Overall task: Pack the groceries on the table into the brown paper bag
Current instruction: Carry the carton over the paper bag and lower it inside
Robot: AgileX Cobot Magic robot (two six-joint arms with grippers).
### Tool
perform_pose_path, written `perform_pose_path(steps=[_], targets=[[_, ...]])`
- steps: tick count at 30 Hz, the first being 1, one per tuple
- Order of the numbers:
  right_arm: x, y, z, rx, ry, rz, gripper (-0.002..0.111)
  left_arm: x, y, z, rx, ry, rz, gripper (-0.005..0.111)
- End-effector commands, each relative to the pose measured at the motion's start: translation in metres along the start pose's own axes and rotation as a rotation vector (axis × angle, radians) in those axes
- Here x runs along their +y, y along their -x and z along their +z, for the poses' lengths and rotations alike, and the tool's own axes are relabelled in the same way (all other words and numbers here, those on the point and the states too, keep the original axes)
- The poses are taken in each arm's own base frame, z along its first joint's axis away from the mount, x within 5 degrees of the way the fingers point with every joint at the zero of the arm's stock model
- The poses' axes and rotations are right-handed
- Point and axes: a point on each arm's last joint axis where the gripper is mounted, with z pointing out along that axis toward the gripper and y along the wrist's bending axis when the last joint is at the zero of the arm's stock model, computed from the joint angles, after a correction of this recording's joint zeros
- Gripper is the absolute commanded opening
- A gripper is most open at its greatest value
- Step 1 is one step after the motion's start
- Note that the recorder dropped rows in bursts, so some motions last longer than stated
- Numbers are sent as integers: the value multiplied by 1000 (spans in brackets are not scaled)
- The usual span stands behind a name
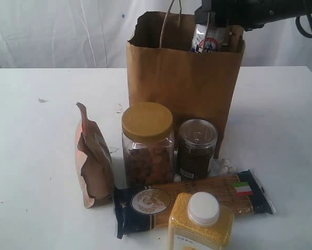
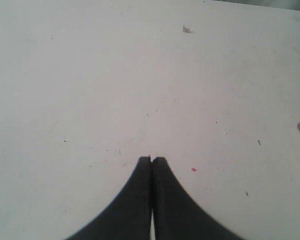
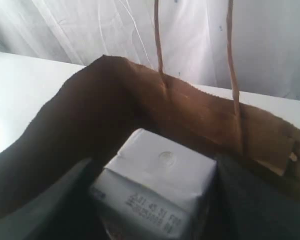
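Note:
The brown paper bag (image 1: 184, 83) stands open at the back of the table (image 1: 36, 156). My right gripper (image 1: 212, 32) hangs over its mouth, shut on the small white-blue carton (image 1: 209, 40), which sits partly inside the bag. In the right wrist view the carton (image 3: 157, 182) fills the space between the dark fingers, with the bag (image 3: 109, 100) around it. In front of the bag stand the gold-lidded jar (image 1: 147, 143), the dark jar (image 1: 196, 148), the coppery pouch (image 1: 93, 159), the spaghetti pack (image 1: 192, 200) and the yellow bottle (image 1: 200, 221). My left gripper (image 2: 152, 160) is shut and empty over bare table (image 2: 114, 80).
Small white pellets (image 1: 224, 165) lie beside the dark jar. A white curtain (image 1: 57, 31) hangs behind the table. The bag's cord handles (image 3: 158, 40) rise close to the right gripper.

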Motion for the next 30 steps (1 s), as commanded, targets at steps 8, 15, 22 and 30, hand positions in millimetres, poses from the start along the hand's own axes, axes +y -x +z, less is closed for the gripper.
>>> perform_pose_path(steps=[8, 15, 22, 30], targets=[[1, -1, -3, 40, -5, -73, 60, 0, -1, 0, -3, -3, 2, 0], [2, -2, -3, 60, 5, -81, 60, 0, -1, 0, -3, -3, 2, 0], [2, -3, -3, 67, 6, -87, 65, 0, -1, 0, -3, -3, 2, 0], [0, -5, -3, 83, -16, -76, 71, 0, -1, 0, -3, -3, 2, 0]])
